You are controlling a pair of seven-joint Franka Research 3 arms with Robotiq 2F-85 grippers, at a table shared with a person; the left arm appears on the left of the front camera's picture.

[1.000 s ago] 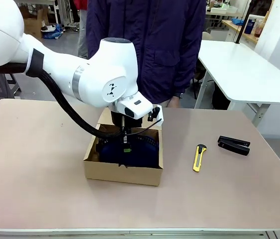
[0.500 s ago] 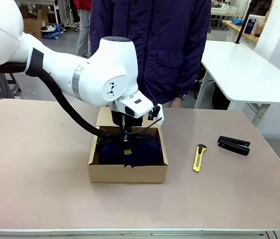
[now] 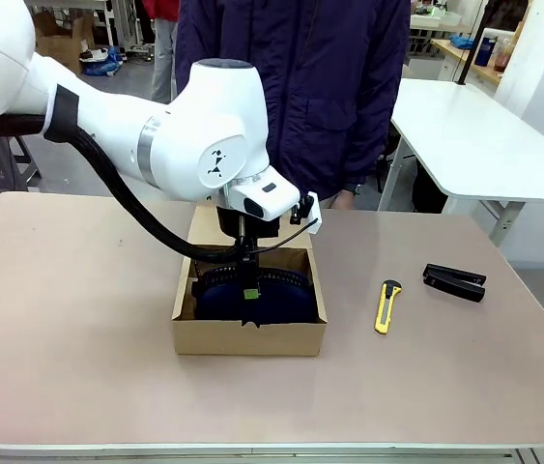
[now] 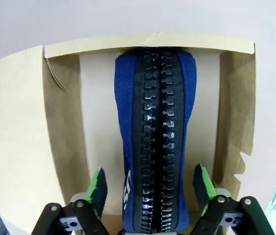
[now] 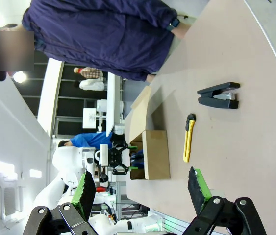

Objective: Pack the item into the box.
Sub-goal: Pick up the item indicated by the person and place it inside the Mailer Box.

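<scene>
**Ana:** Is the pouch (image 3: pixel 270 293) in the box (image 3: pixel 249 338) yet?

**Ben:** Yes. It lies inside, in the middle of the front picture. The zipper faces up, and the pouch reaches almost from one end of the box to the other.

**Ana:** Is the robot holding it?

**Ben:** I think not. The left pincer (image 4: pixel 150 183) is open. It hangs low over the pouch, at the bottom of the wrist picture. One of the green pads (image 4: pixel 98 188) stands on each side of the pouch. There is a small gap on one side. The other pad is very near, and I cannot tell if it touches.

**Ana:** And the other one?

**Ben:** The right pincer (image 5: pixel 140 188) is open too and holds nothing. It is far from the box.

**Ana:** So is the job done?

**Ben:** Almost, I think. The big part is done, since the pouch is in. But the lid (image 3: pixel 204 224) stands up at the back of the box, so the box is not shut. The arm has to lift out first. Then the lid may need folding down.

**Ana:** What about the other stuff?

**Ben:** The yellow knife (image 3: pixel 386 305) and the black stapler (image 3: pixel 454 281) lie on the counter (image 3: pixel 78 367), at the right of the picture, well apart from the box. A person (image 3: pixel 291 87) stands at the far side.
</scene>
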